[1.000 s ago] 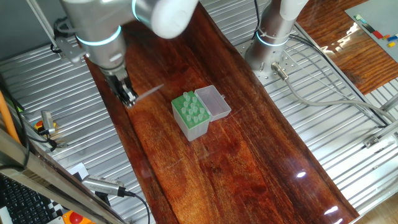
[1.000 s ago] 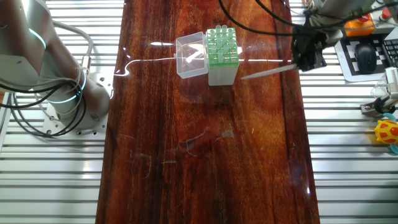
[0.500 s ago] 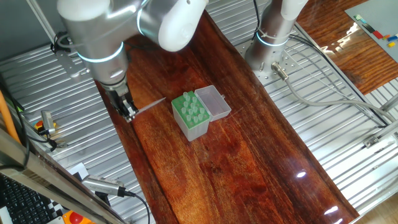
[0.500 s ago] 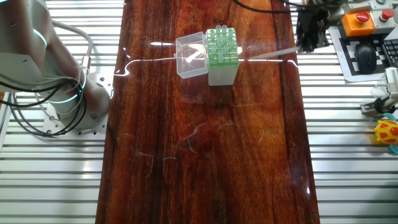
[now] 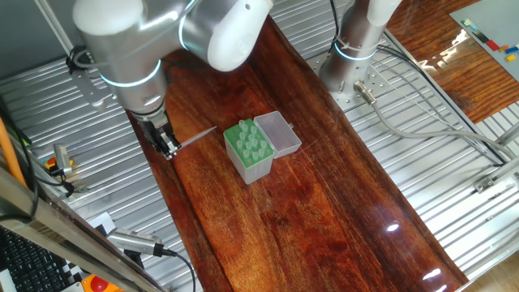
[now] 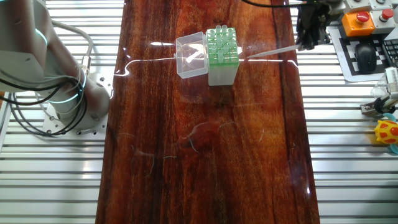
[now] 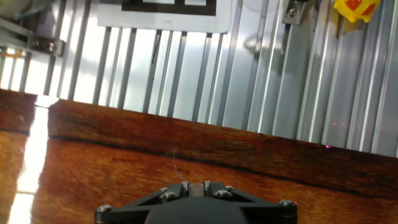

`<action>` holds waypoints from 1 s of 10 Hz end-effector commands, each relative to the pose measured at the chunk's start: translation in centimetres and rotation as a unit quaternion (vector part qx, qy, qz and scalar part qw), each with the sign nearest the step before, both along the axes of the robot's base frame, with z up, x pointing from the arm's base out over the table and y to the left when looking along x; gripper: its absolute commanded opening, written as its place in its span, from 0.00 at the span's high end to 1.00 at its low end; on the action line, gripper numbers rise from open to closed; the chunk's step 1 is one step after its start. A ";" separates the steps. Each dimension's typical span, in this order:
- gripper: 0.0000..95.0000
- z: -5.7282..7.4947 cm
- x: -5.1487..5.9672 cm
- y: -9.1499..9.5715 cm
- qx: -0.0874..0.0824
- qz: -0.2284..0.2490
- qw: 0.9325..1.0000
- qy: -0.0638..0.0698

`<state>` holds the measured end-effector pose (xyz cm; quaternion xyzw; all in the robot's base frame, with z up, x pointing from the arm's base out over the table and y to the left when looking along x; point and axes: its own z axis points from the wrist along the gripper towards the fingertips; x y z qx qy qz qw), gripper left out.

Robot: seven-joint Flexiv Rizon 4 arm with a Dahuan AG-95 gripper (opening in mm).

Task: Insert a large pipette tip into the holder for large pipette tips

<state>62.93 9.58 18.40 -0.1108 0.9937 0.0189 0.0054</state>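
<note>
The large pipette tip (image 5: 196, 137) is a thin pale cone held nearly level above the wooden table, its narrow end pointing at the holder for large pipette tips (image 5: 247, 144). That holder is a small box with a green perforated top (image 6: 222, 45) and a clear lid (image 6: 191, 56) folded open beside it. My gripper (image 5: 169, 147) is shut on the tip's wide end, near the table's long edge. In the other fixed view the gripper (image 6: 306, 41) holds the tip (image 6: 270, 52) just short of the box. In the hand view the jaws (image 7: 193, 186) close on a pale stub.
A second arm's base (image 6: 62, 106) stands on the slatted metal bench (image 5: 422, 122) beside the wooden table (image 6: 205, 155). An orange button box (image 6: 357, 18), a keyboard and a yellow toy (image 6: 387, 134) lie past the table's edge near my gripper.
Over the last second my gripper carried the tip along the table's edge, bringing its narrow end closer to the green box. Since half a second ago it has barely moved.
</note>
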 end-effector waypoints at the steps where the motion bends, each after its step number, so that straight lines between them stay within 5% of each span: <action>1: 1.00 0.1 -0.1 0.1 0.007 -0.014 1.000 -0.005; 6: 1.00 -0.5 0.6 1.7 0.010 -0.024 1.000 -0.008; 10: 1.00 -0.9 0.1 2.0 0.008 -0.025 1.000 -0.008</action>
